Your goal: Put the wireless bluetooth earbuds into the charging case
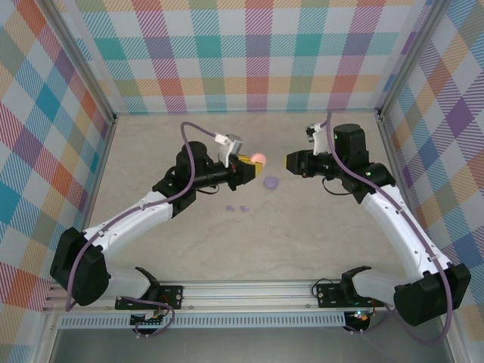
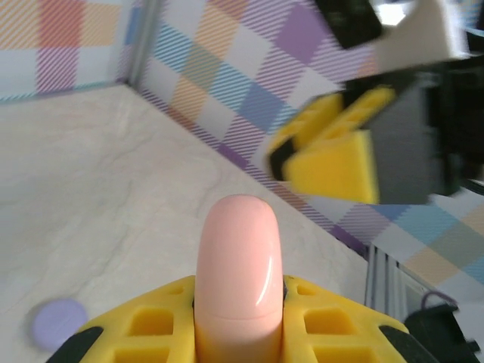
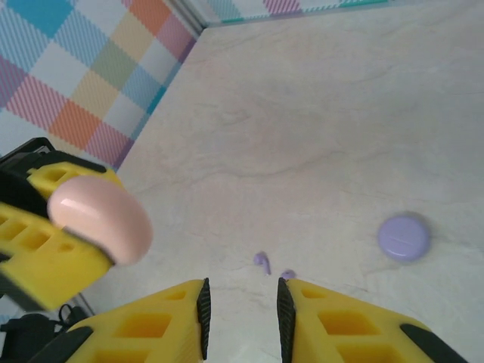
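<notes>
1. Left gripper (image 1: 250,162): clamped on a salmon-pink disc (image 1: 259,159), which it holds edge-on, lifted off the table (image 1: 318,242) around mid-table. I judge the disc is held up to keep it away from the task's things, but I cannot tell its real purpose
2. Right gripper (image 3: 240,308): jaws a narrow way apart with nothing between them. It is raised and faces the left gripper across a small gap, just right of the pink disc. I read it as the free tool, placed to go down for a pick
3. Charging case (image 1: 271,182): a small round purple puck, coin-like from above, lying flat on the table. It sits just near of the gap between the two grippers, and neither touches it. The top face looks plain, and I cannot tell whether it stands open
4. Wireless bluetooth earbuds (image 3: 262,262): two tiny lilac pieces lying loose and close together on the table. They are nearer and to the left of the case, apart from it. Each is far smaller than the puck, so I expect a fine pinch is needed. Neither is inserted yet
</notes>
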Robot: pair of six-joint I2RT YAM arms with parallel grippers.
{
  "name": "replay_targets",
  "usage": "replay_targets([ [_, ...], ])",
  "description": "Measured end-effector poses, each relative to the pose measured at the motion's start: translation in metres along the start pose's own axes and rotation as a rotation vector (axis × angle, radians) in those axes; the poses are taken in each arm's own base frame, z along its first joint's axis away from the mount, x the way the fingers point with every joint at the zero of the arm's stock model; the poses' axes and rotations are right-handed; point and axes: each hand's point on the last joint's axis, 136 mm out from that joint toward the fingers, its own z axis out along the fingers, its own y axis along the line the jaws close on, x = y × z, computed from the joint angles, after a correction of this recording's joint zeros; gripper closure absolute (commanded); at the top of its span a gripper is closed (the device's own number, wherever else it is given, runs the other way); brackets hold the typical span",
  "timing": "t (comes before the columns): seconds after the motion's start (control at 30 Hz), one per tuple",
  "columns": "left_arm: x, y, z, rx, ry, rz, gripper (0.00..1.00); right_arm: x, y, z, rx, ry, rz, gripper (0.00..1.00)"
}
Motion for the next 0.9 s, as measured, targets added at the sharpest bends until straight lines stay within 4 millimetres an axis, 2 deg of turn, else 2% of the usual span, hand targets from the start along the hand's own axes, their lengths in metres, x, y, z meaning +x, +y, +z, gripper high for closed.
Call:
replay_targets([
  [0.3,0.018,0.103,-0.006,-0.322,0.075,-0.298,0.94,0.002,-0.011,-0.001,0.066,0.000,-0.001,0.67],
  [0.43,0.034,0.136,-0.011,-0.431,0.132,-0.396,0.93,0.003,-0.013,-0.002,0.077,0.004,0.002,0.67],
  [0.6,0.059,0.170,-0.009,-0.506,0.217,-0.487,0.90,0.006,-0.014,-0.002,0.082,0.013,0.007,0.66],
  [0.9,0.105,0.211,0.009,-0.547,0.352,-0.587,0.88,0.007,-0.015,-0.004,0.093,0.015,0.005,0.66],
])
